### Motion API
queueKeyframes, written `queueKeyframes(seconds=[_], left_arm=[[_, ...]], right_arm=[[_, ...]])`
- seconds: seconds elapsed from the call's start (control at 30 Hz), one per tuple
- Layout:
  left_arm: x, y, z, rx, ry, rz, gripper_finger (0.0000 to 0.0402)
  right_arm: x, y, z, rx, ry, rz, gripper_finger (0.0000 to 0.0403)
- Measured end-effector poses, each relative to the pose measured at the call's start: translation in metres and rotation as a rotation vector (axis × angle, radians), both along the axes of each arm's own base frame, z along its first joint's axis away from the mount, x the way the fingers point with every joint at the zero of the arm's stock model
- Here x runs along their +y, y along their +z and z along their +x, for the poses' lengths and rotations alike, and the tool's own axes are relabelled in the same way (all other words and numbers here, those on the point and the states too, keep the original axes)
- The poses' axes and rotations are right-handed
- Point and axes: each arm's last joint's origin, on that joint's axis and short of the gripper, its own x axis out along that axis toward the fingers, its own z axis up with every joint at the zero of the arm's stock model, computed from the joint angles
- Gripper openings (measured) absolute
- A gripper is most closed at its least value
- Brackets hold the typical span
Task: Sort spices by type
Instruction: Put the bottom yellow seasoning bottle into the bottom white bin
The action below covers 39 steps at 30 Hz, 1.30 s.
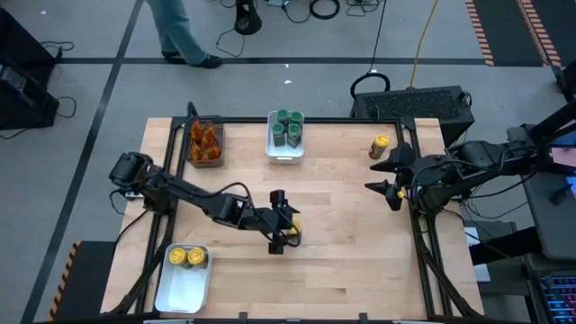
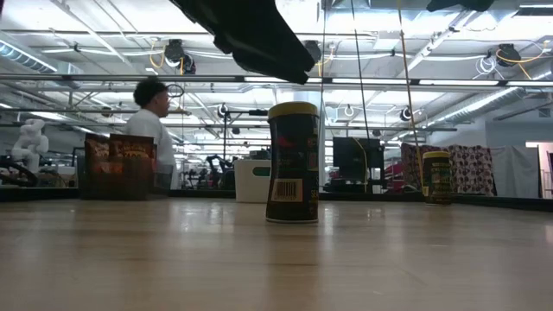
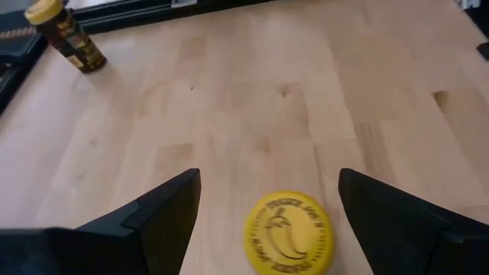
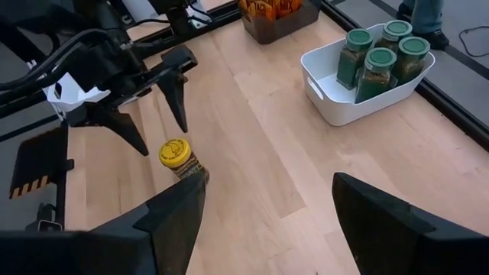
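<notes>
A yellow-lidded spice jar (image 1: 292, 233) stands upright on its base at the middle of the wooden table. My left gripper (image 1: 283, 225) is open, slanting down over the jar; the yellow lid (image 3: 289, 233) shows between its two fingers, apart from both. A second yellow-lidded jar (image 1: 380, 147) stands at the far right. Beside that jar, my right gripper (image 1: 389, 171) hangs open above the table with nothing between its fingers. Two more yellow-lidded jars (image 1: 189, 258) stand in the near-left white tray (image 1: 180, 292).
A white tray (image 1: 284, 155) with several green-lidded jars (image 4: 378, 57) stands at the far middle. Left of it is a dark bin (image 1: 204, 158) with orange-brown pieces. A person (image 2: 151, 121) stands beyond the far edge. Bare wood lies between the trays.
</notes>
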Motion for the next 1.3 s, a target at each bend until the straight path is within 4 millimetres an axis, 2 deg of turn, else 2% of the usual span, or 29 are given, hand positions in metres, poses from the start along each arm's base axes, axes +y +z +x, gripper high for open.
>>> queueKeyframes(seconds=[0.27,0.57,1.3], left_arm=[[0.005,-0.001,0.002,0.013,-0.032,-0.031,0.0315],[0.003,-0.023,0.009,0.075,-0.036,-0.019,0.0315],[0.002,-0.048,0.014,0.143,-0.015,-0.056,0.0315]], right_arm=[[0.0,0.0,0.0,0.003,0.001,0.0,0.0267],[0.0,0.0,0.0,0.007,0.013,-0.013,0.0267],[0.0,-0.001,-0.001,0.018,0.025,-0.03,0.0267]])
